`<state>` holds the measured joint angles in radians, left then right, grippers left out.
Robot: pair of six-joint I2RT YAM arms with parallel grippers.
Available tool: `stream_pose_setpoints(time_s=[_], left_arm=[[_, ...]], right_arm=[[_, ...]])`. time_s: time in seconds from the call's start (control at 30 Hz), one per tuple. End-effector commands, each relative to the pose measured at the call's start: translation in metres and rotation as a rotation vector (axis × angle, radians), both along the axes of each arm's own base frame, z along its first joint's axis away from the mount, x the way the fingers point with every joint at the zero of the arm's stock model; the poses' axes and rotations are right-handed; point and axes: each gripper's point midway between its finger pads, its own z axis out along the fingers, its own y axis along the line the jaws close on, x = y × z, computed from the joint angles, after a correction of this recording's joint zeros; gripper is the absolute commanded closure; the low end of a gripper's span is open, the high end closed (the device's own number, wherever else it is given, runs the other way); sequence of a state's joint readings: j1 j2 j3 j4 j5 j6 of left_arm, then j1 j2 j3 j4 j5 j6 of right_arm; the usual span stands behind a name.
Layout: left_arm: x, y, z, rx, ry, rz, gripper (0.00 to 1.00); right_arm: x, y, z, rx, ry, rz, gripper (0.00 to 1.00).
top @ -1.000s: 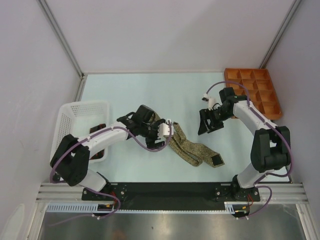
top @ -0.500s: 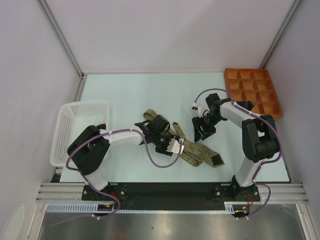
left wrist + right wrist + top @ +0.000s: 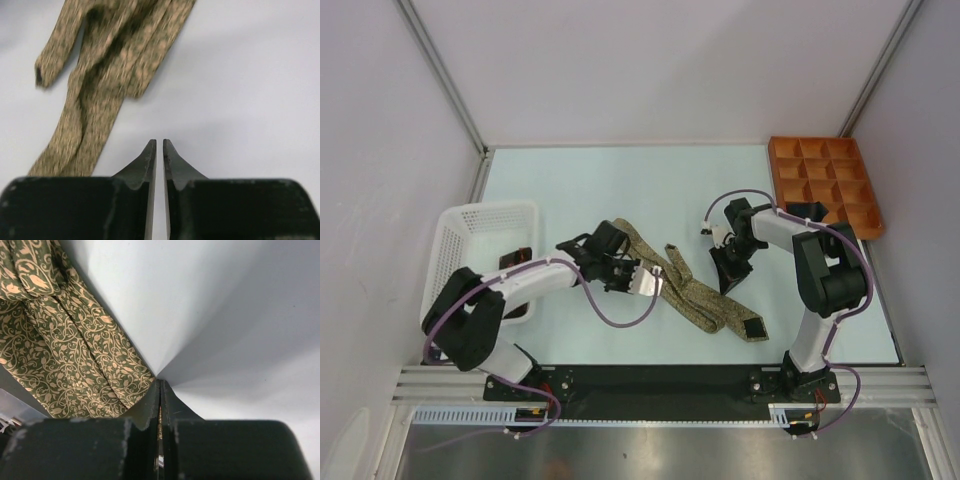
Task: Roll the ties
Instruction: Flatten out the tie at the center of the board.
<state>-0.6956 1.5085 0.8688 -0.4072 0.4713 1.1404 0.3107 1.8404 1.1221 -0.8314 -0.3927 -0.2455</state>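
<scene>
Tie (image 3: 705, 300), limp, light and slippery, sprawls mid-table with its wide tip at 5 o'clock, best taken there; left gripper (image 3: 159, 144) closed empty, right gripper (image 3: 160, 382) seemingly pinching its 3 o'clock edge.

Both arms (image 3: 535, 277) have white links, black joints, looping purple cables (image 3: 620, 322) and black tapered gripper fingers (image 3: 142, 162).

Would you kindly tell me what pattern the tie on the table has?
The tie shows tan leafy vines on dark green; clearest in the right wrist view.
</scene>
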Motion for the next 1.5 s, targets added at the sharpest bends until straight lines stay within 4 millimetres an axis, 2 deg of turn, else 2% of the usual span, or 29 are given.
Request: stream_pose_setpoints(time_s=[0.0,0.03,0.07,0.13,0.17,0.2,0.27,0.33,0.43,0.57,0.6,0.67,0.7,0.77,0.8,0.93,1.0,1.1,1.2,1.23,1.3,1.33,1.37,1.43,1.47], left_arm=[[-0.006,0.015,0.02,-0.046,-0.028,-0.008,0.76],[-0.009,0.011,0.024,-0.065,-0.025,-0.009,0.6],[-0.007,0.003,0.031,-0.093,-0.042,-0.013,0.55],[-0.016,-0.018,0.035,-0.107,-0.045,-0.058,0.48],[-0.017,-0.027,0.035,-0.111,-0.056,-0.08,0.48],[-0.028,-0.04,0.033,-0.111,-0.051,-0.121,0.47],[-0.033,-0.062,0.023,-0.092,-0.052,-0.165,0.46],[-0.03,-0.077,0.01,-0.06,-0.046,-0.183,0.45],[-0.023,-0.092,0.005,-0.048,-0.062,-0.209,0.45],[-0.015,-0.1,-0.012,-0.007,-0.076,-0.233,0.45],[-0.013,-0.102,-0.011,-0.004,-0.09,-0.242,0.49],[-0.014,-0.096,-0.017,0.037,-0.081,-0.247,0.62],[-0.016,-0.092,-0.017,0.049,-0.079,-0.253,0.75],[-0.021,-0.078,-0.015,0.07,-0.069,-0.252,0.81],[-0.026,-0.068,-0.008,0.063,-0.076,-0.254,0.87],[-0.038,-0.027,-0.005,0.115,-0.02,-0.221,0.94],[-0.034,-0.009,-0.005,0.122,0.006,-0.177,0.96],[-0.028,0.016,0.007,0.108,0.029,-0.103,1.0],[-0.009,0.036,0.026,0.059,0.038,-0.01,1.0],[0.006,0.05,0.032,0.033,0.05,0.06,1.0],[0.024,0.063,0.047,-0.001,0.073,0.141,1.0],[0.039,0.077,0.054,-0.037,0.09,0.216,1.0],[0.046,0.082,0.057,-0.068,0.132,0.275,0.99],[0.064,0.093,0.072,-0.13,0.154,0.364,0.9],[0.068,0.094,0.072,-0.133,0.179,0.406,0.7]], right_arm=[[0.0,-0.013,-0.019,-0.064,-0.014,0.03,1.0],[0.001,-0.009,-0.016,-0.041,-0.014,0.026,1.0],[0.001,-0.007,-0.013,-0.03,-0.015,0.017,1.0],[0.002,0.0,-0.004,0.011,-0.021,0.013,1.0],[0.003,0.002,0.0,0.019,-0.025,0.005,1.0],[0.004,0.004,0.004,0.034,-0.033,0.001,1.0],[0.005,0.005,0.009,0.045,-0.04,-0.007,1.0],[0.005,0.005,0.013,0.05,-0.041,-0.012,1.0],[0.009,0.004,0.02,0.053,-0.06,-0.018,1.0],[0.008,0.003,0.022,0.049,-0.067,-0.014,1.0],[0.007,0.002,0.021,0.046,-0.069,-0.009,1.0],[0.007,-0.001,0.017,0.027,-0.072,-0.007,1.0],[0.007,-0.004,0.015,0.017,-0.072,-0.005,1.0],[0.008,-0.008,0.01,0.007,-0.072,-0.006,1.0],[0.007,-0.009,0.009,0.006,-0.07,-0.008,1.0],[0.012,-0.011,0.009,0.005,-0.081,-0.007,1.0],[0.013,-0.011,0.015,0.009,-0.094,0.0,1.0],[0.014,-0.009,0.032,0.028,-0.125,0.009,1.0],[0.007,-0.008,0.044,0.032,-0.142,0.039,1.0],[0.006,-0.008,0.046,0.033,-0.144,0.047,1.0],[0.001,-0.008,0.049,0.028,-0.148,0.067,1.0],[-0.001,-0.007,0.05,0.03,-0.15,0.076,1.0],[-0.006,-0.003,0.051,0.048,-0.14,0.089,1.0],[-0.014,0.01,0.058,0.097,-0.142,0.121,0.94],[-0.017,0.016,0.06,0.111,-0.143,0.136,0.91]])
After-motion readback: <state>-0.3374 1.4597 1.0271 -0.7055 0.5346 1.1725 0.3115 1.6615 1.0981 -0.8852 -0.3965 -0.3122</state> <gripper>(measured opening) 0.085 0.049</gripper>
